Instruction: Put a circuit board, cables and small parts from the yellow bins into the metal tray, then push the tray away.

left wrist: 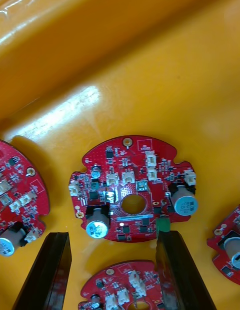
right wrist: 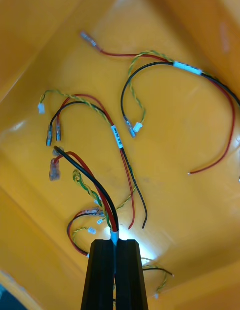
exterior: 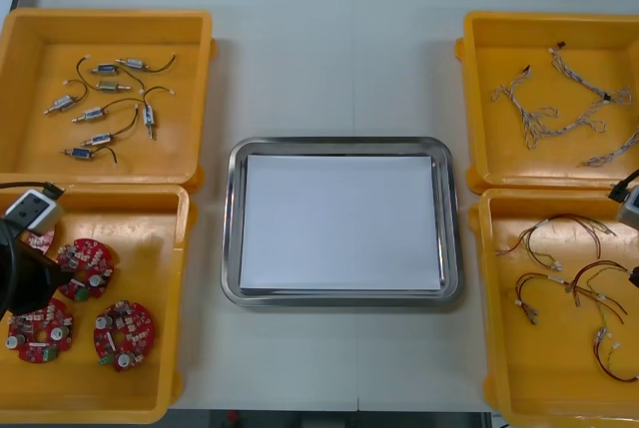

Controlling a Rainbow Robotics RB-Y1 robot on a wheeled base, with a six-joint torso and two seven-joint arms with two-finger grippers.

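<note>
Front view: overhead, steeply down on the whole tabletop. Left wrist view: close, past left claw, onto circuit boards in front view's 8 o'clock bin. Right wrist view: close, past right claw, onto cables in 4 o'clock bin.

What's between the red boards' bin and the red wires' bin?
The metal tray, white inside, as the front view shows. The left hand hovers open over the boards; the right hand pinches a cable.
</note>
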